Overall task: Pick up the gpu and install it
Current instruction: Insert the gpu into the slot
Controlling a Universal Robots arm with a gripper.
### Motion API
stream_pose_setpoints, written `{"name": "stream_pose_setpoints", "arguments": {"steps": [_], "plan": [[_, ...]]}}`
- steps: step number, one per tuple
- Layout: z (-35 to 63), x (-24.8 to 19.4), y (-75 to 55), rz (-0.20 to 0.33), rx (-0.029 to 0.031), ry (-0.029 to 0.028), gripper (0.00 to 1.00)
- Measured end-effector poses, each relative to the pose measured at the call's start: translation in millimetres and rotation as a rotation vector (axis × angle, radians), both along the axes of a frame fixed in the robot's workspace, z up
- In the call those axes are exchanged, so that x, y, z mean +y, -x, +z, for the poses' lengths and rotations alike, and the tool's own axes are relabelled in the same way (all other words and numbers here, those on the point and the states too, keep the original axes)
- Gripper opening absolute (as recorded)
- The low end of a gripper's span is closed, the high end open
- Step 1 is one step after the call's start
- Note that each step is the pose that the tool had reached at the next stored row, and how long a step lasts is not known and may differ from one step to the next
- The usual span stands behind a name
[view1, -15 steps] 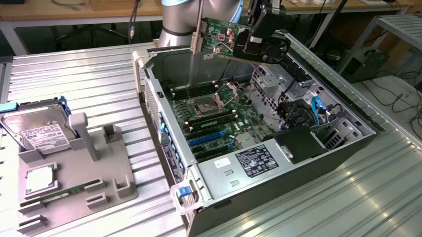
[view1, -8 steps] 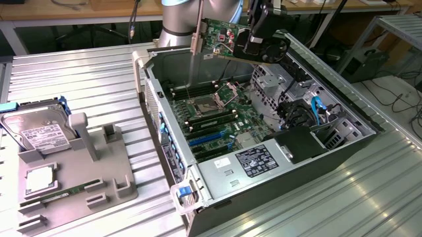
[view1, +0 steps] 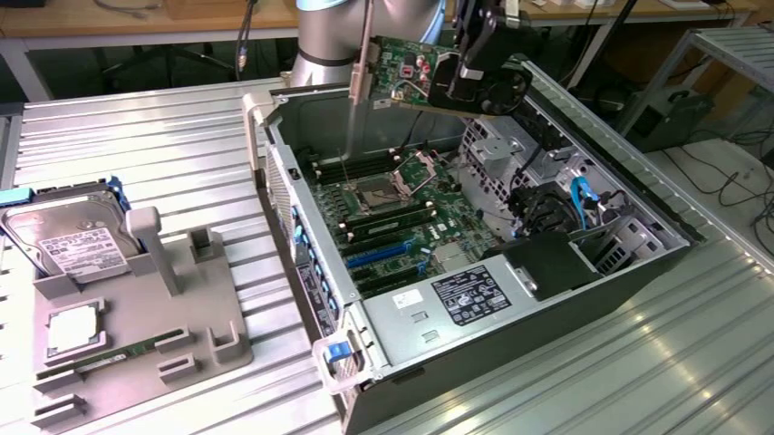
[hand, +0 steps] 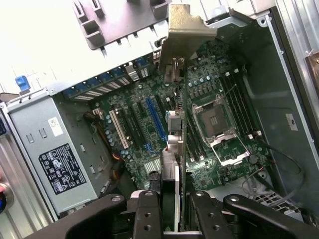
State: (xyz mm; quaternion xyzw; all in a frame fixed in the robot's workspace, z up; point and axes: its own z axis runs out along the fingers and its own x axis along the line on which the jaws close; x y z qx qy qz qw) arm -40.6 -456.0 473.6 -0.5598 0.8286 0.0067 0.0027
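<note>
On the exterior view's left, a hard drive [view1: 75,249] and a memory stick [view1: 103,358] sit in a grey holder [view1: 181,335] on the desk [view1: 145,136]. Right of it lies the open computer case [view1: 629,263], its motherboard [view1: 387,208] exposed. Over the case's far end the hand [view1: 450,83] grips the gpu [view1: 400,59], whose pale bracket [view1: 358,100] is at its left end

Arm segment: smooth silver-grey metal cylinder [view1: 329,41], top centre of the exterior view, plain and unmarked.
Wrist housing: matte black blocky casing [view1: 490,36], top of the exterior view, on the exterior view's right of the cylinder.
End tool: black two-fingered metal gripper [hand: 173,214]. Its fingers [hand: 147,216] are flat black bars drilled with small round holes. They join the outer black link arms [hand: 94,219] at domed grey pivot pins [hand: 115,198].
</note>
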Motion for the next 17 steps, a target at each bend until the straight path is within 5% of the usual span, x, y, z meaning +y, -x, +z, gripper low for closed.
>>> {"name": "stream_pose_setpoints", "arguments": {"steps": [17], "plan": [[0.0, -0.7, 0.0, 0.127, 0.0, 0.0001, 0.27]]}}
